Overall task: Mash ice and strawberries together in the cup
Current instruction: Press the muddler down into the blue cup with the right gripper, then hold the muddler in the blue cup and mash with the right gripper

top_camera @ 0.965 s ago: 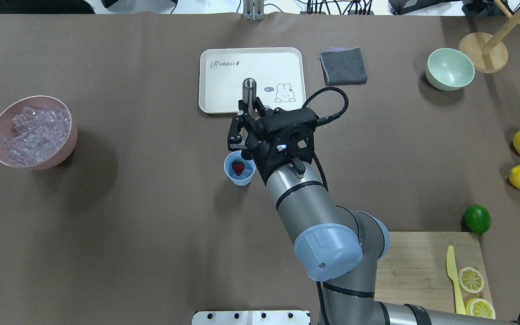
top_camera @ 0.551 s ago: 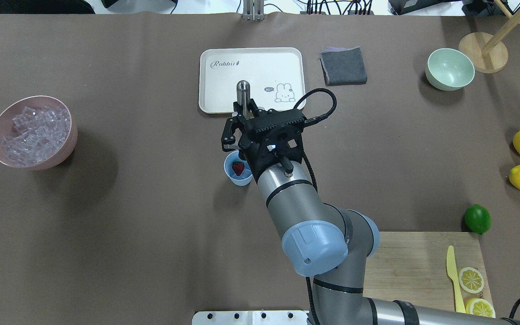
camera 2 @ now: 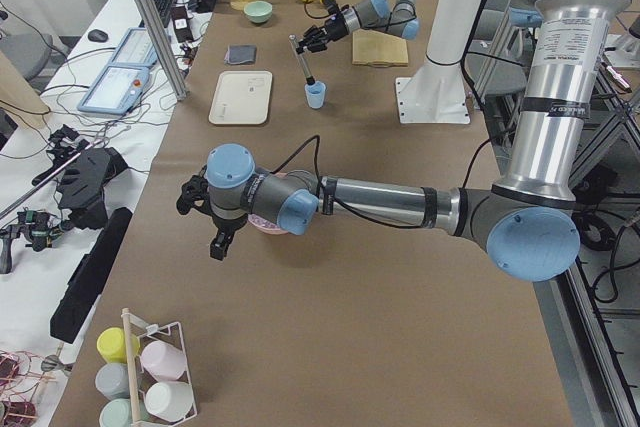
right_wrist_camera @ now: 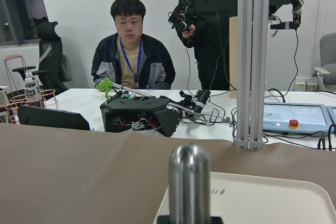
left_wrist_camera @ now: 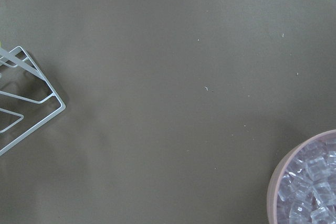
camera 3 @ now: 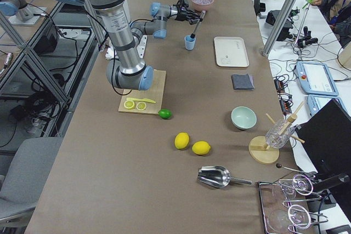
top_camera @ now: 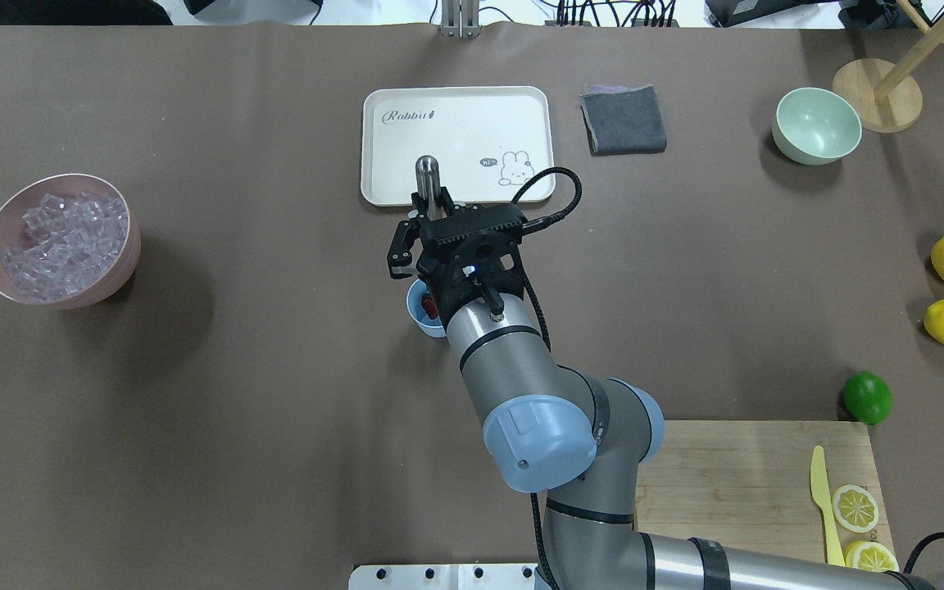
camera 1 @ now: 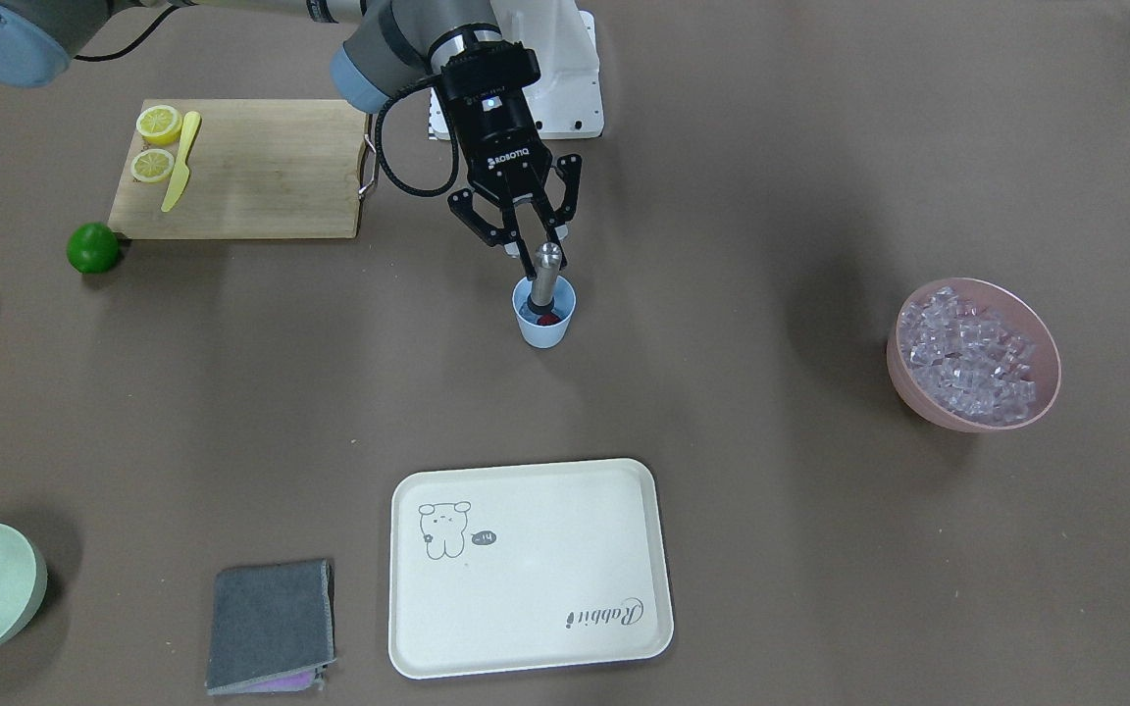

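Right gripper [camera 1: 538,257] pinching the steel muddler [camera 1: 543,282], which is tilted with its low end inside the cup [camera 1: 545,331], at the strawberry [camera 1: 548,319]. Ice [camera 1: 967,355] heaped in the pink bowl [camera 1: 923,397], well apart. Best to press straight down, centered, gently; I'd guess the light cup tips if shoved sideways.

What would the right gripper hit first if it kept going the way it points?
Probably nothing at the white tray: the right gripper, holding the muddler, aims nearly level toward it, so it should pass well above.
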### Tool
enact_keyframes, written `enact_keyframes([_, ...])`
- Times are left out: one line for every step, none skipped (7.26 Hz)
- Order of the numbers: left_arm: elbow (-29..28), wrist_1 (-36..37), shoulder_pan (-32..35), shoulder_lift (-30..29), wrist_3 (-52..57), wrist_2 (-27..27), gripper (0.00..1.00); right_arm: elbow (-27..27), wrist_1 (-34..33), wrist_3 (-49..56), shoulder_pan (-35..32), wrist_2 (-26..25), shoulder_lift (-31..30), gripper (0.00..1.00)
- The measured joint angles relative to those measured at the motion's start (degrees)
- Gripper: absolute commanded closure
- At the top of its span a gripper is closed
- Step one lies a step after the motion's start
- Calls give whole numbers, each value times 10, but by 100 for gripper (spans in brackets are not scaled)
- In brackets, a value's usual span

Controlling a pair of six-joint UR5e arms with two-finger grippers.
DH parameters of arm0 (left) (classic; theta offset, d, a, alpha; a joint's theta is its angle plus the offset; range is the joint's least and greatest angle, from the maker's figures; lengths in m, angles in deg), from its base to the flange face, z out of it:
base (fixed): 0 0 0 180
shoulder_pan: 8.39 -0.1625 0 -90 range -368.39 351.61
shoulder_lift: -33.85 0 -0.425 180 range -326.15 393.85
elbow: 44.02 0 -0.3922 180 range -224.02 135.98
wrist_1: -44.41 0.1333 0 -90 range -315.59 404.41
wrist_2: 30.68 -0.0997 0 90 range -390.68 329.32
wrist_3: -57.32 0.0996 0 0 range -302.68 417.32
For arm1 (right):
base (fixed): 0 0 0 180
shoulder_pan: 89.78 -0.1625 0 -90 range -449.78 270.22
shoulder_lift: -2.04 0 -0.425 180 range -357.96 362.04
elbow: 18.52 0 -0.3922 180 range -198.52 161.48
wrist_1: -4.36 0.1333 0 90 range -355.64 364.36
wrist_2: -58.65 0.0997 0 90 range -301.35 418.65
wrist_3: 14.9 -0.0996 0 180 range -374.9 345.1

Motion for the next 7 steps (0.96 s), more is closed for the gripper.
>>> enact_keyframes([0, 0, 0, 0, 0, 0, 2, 4, 0, -1, 2, 0, -1, 100])
enact_keyframes([1, 0, 0, 0, 0, 0, 2, 6, 1, -3, 6, -2, -2, 100])
enact_keyframes([2, 0, 0, 0, 0, 0, 2, 7, 1, -3, 10, -2, -2, 100])
enact_keyframes([2, 0, 0, 0, 0, 0, 2, 8, 1, -4, 14, -3, -3, 100])
enact_keyframes([1, 0, 0, 0, 0, 0, 2, 9, 1, -4, 16, -3, -3, 100])
enact_keyframes([0, 0, 0, 0, 0, 0, 2, 12, 1, -4, 18, -2, -3, 100])
enact_keyframes([-1, 0, 0, 0, 0, 0, 2, 14, 1, -4, 18, -2, -3, 100])
